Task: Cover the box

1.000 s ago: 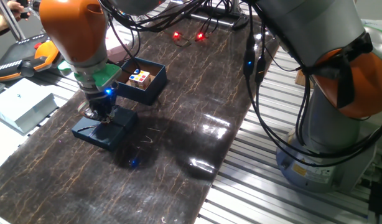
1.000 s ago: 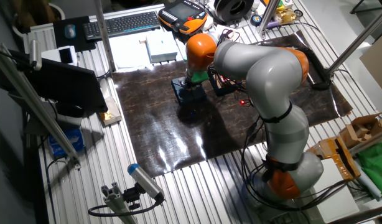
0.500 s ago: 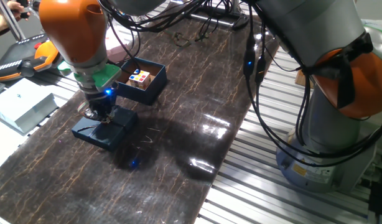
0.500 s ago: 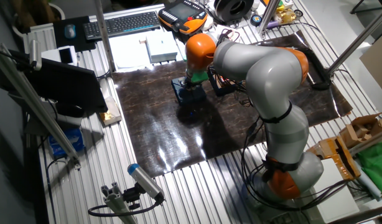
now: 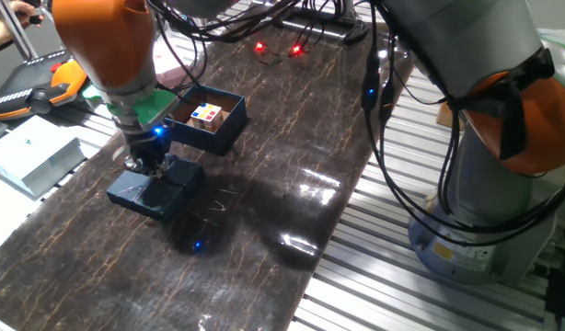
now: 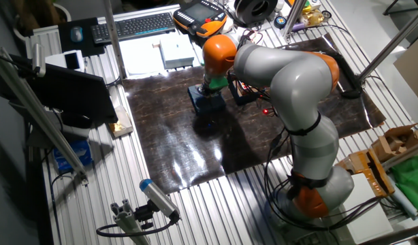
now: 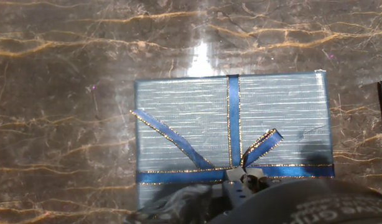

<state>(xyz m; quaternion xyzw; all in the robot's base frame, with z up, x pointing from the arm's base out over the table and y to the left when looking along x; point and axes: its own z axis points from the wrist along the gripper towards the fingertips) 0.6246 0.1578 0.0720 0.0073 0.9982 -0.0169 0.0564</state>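
Observation:
The box [image 5: 224,135] is a small open navy box at the back left of the dark marbled mat, with a coloured cube [image 5: 206,114] inside. The flat navy lid [image 5: 163,195] with a blue ribbon bow lies in front of it and to the left, a short gap away. My gripper [image 5: 146,168] stands straight down on the lid's middle and looks shut on the bow's knot. In the hand view the lid [image 7: 197,130] fills the centre, with the gripper [image 7: 241,186] at the knot. In the other fixed view the lid [image 6: 207,103] sits under the gripper [image 6: 208,91], and the arm mostly hides the box.
A pale flat box [image 5: 34,154] and an orange-black pendant [image 5: 29,85] lie off the mat to the left. Cables [image 5: 374,101] hang over the mat's right side, next to the arm's base [image 5: 490,211]. A keyboard [image 6: 134,26] lies behind the mat.
The arm has risen slightly over the lid. The lid has barely shifted on the mat. The box has not moved.

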